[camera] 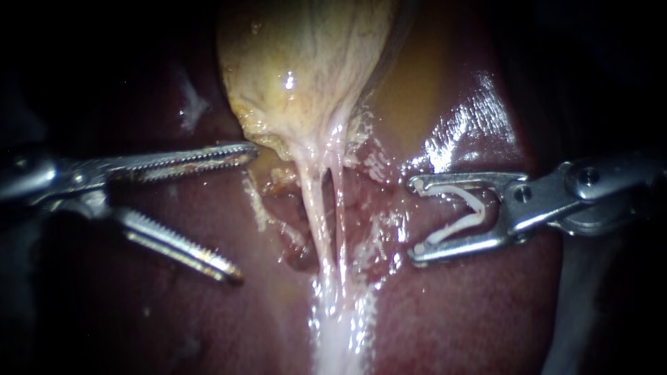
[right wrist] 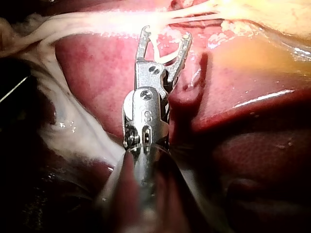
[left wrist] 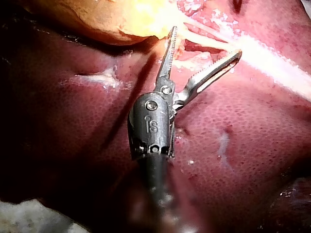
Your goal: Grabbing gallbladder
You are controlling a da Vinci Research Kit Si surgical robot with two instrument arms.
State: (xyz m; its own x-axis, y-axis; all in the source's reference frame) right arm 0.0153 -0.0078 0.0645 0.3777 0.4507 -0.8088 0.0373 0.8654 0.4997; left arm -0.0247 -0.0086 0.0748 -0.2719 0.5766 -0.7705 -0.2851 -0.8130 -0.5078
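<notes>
The yellowish gallbladder (camera: 306, 69) hangs at the top middle, its neck narrowing into two pale tubes (camera: 326, 215) that run down over the liver (camera: 174, 312). My left instrument (camera: 244, 214) comes in from the left with its toothed jaws wide open and nothing between them. Its upper jaw tip lies right at the lower left edge of the gallbladder (left wrist: 112, 19); contact is unclear. My right instrument (camera: 413, 219) stands to the right of the tubes, apart from them, with a white clip (camera: 462, 215) seated between its jaws. The left instrument (left wrist: 205, 41) and right instrument (right wrist: 166, 32) both face the tubes.
Frayed whitish tissue (camera: 375, 167) and a raw bed surround the tubes below the gallbladder's neck. A wet yellow-stained patch of liver (camera: 417, 97) lies to the right of the gallbladder. A pale strand (camera: 340, 333) continues down from the tubes.
</notes>
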